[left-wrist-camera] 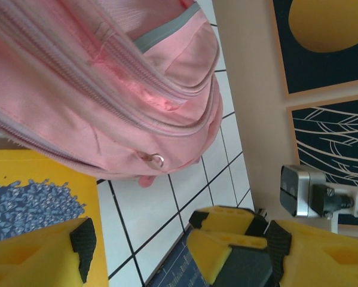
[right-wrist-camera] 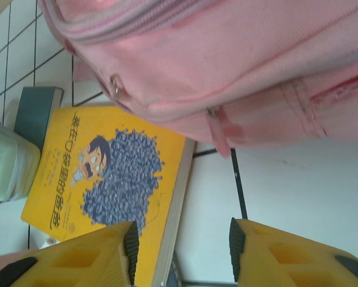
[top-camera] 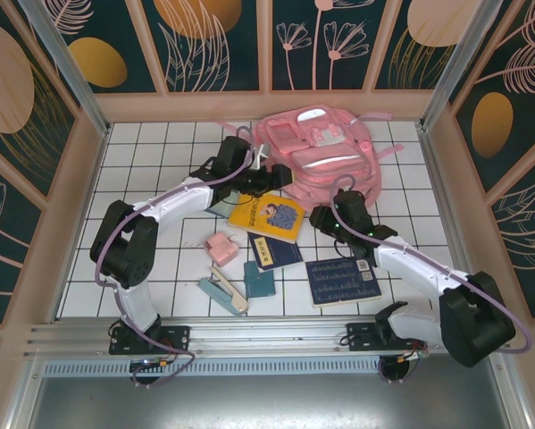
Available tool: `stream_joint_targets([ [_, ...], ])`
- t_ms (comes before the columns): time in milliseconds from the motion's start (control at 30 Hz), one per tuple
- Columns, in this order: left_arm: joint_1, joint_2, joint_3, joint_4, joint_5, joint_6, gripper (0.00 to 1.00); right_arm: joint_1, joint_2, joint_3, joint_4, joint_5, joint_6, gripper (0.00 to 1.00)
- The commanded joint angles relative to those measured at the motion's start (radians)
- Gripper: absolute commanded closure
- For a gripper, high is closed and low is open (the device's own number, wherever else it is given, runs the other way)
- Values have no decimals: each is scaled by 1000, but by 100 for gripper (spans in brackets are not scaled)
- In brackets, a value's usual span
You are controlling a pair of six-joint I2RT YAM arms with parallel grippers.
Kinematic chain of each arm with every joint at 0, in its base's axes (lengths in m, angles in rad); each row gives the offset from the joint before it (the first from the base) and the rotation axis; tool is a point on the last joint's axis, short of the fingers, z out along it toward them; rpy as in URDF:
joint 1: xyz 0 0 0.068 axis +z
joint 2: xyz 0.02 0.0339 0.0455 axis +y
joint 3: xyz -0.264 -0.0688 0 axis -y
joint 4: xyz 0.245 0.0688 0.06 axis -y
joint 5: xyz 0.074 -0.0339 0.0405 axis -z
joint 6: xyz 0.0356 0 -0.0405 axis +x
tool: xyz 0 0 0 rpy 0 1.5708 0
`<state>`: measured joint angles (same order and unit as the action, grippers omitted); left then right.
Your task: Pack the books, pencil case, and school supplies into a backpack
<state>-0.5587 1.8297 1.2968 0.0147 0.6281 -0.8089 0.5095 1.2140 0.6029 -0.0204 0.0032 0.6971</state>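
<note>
Near the backpack (top-camera: 325, 152), left gripper (left-wrist-camera: 140, 236) and right gripper (right-wrist-camera: 181, 245) are hovering open and empty; closing here is probably risking pinched fabric, dragging the backpack.

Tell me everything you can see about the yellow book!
The yellow book is thin and closed, with a paper cover and pale page edges. The cover shows a cartoon boy shouting amid a blue, bumpy mass, with dark writing beside him. It lies flat, turned a little, on the white tiled table, just in front of the pink backpack, whose edge reaches over one corner. Its near edge meets a navy book. Nothing grips it.
</note>
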Motion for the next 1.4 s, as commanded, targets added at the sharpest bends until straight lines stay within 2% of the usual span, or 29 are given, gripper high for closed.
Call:
stream_joint_targets([
  [0,14,-13,-25,37,28,-15,23,-37,54,-15,128,-7,28,53],
  [133,16,-20,-30,47,36,-23,23,-89,134,-2,160,-64,51,53],
  [467,26,-15,-33,66,51,-36,23,-90,262,9,231,-117,50,55],
  [767,27,-3,-47,84,55,-49,23,-109,350,87,259,-125,30,63],
  [967,27,3,-47,85,50,-47,23,-109,401,153,243,-134,23,74],
  [1167,28,6,-44,64,31,-32,23,-122,374,158,208,-138,12,95],
  [1267,28,9,-27,18,-19,-6,23,-122,328,150,163,-137,-10,100],
  [1367,28,19,28,-83,-126,31,20,-123,288,160,92,-166,-74,100],
])
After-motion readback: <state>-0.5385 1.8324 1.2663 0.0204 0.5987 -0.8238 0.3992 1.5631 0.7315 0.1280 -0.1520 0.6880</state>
